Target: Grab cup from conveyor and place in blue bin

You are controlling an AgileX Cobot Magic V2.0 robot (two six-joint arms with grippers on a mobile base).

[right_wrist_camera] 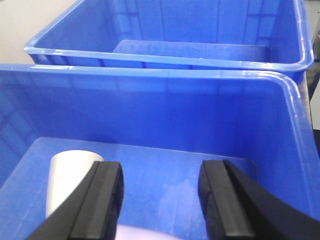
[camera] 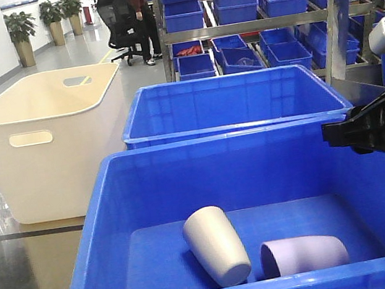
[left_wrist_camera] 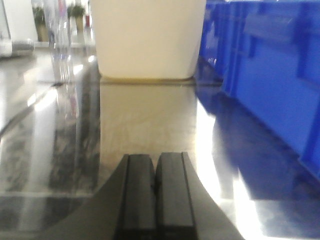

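Note:
The near blue bin (camera: 89, 278) holds two cups lying on their sides: a grey-white cup (camera: 216, 247) and a lavender cup (camera: 305, 253). My right gripper (camera: 332, 135) hangs over the bin's right side, open and empty. In the right wrist view the gripper (right_wrist_camera: 161, 175) is above the bin floor (right_wrist_camera: 165, 165), with the grey-white cup (right_wrist_camera: 67, 177) behind its left finger and the lavender cup (right_wrist_camera: 145, 234) at the bottom edge. My left gripper (left_wrist_camera: 156, 160) is shut and empty, low over the glossy dark conveyor surface (left_wrist_camera: 60, 150).
A second large blue tub (camera: 230, 102) stands behind the near bin and shows in the right wrist view (right_wrist_camera: 165, 60). A cream tub with handle cutouts (camera: 44, 131) is at the left, ahead of my left gripper (left_wrist_camera: 150, 40). Shelves of small blue bins (camera: 258, 2) stand at the back.

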